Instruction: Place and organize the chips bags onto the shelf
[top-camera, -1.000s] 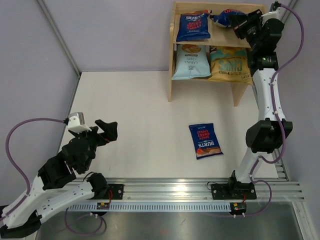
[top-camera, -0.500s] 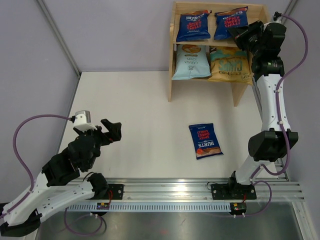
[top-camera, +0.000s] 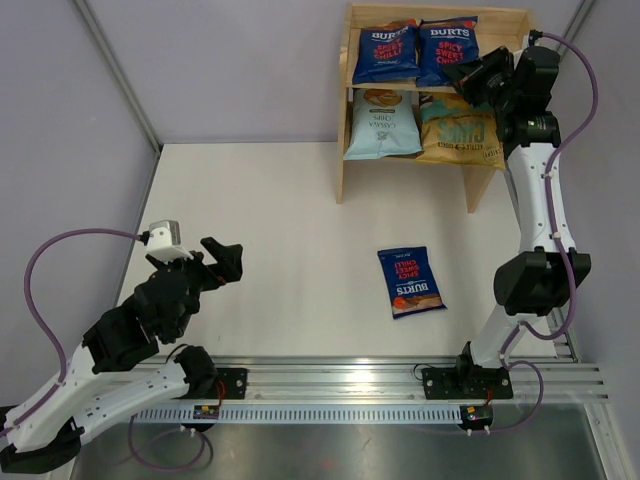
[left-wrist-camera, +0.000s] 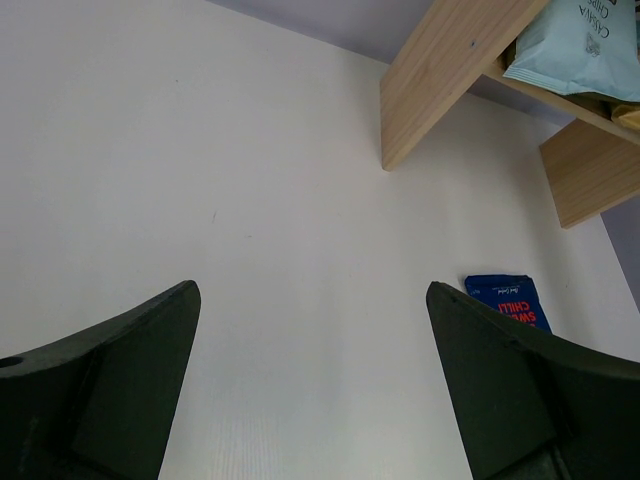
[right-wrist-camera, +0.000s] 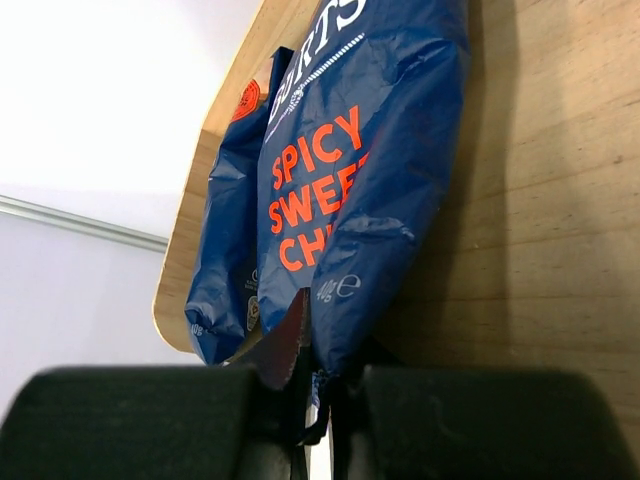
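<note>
now, right pincer (top-camera: 468, 78) pinching shelved burts bag (top-camera: 447, 45) by lower edge, left pincer (top-camera: 226, 260) spread wide

Three dark blue Burts bags (top-camera: 385, 52) (top-camera: 447, 50) (top-camera: 410, 281), one light blue bag (top-camera: 381, 123), one yellow-gold bag (top-camera: 460, 130), one shelf (top-camera: 345, 170)

A matte white desk (top-camera: 290, 220) fills the middle of the overhead view, closed in behind and on both sides by pale lilac-grey walls (top-camera: 230, 70). A slim metal profile (top-camera: 118, 75) runs diagonally along the left corner. An aluminium rail (top-camera: 340, 378) lies along the near edge, with a slotted strip (top-camera: 340, 412) just below it and then a brushed steel sheet (top-camera: 340, 450).
</note>
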